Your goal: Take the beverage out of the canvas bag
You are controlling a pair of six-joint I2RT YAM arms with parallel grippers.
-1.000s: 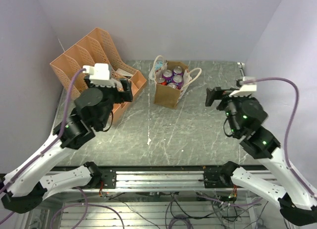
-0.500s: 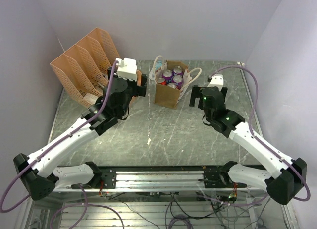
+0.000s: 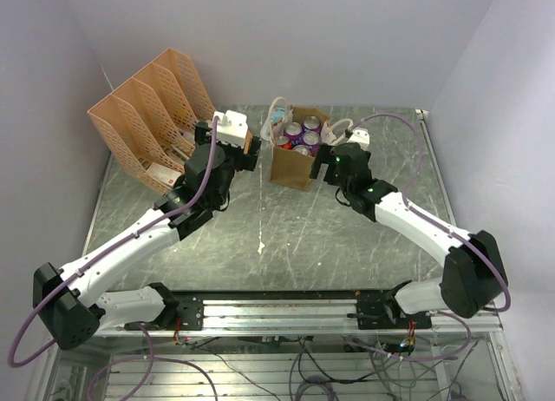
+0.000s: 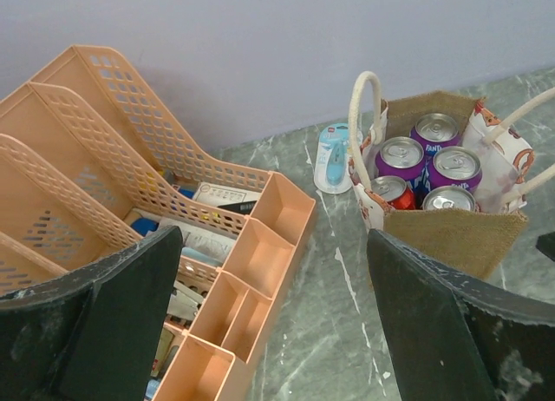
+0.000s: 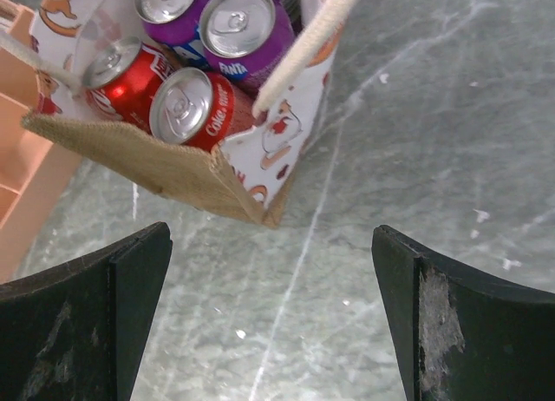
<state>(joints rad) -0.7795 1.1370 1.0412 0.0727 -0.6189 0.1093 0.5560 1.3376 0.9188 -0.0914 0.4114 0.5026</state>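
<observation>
Marbled grey table [image 3: 286,223], lilac walls [image 3: 303,45], canvas bag [image 3: 291,167]

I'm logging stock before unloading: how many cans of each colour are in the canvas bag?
Purple cans: 3
Red cans: 2
Total: 5

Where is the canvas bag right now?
Top view: the canvas bag stands far centre on the table, just right of the orange file rack.
</observation>
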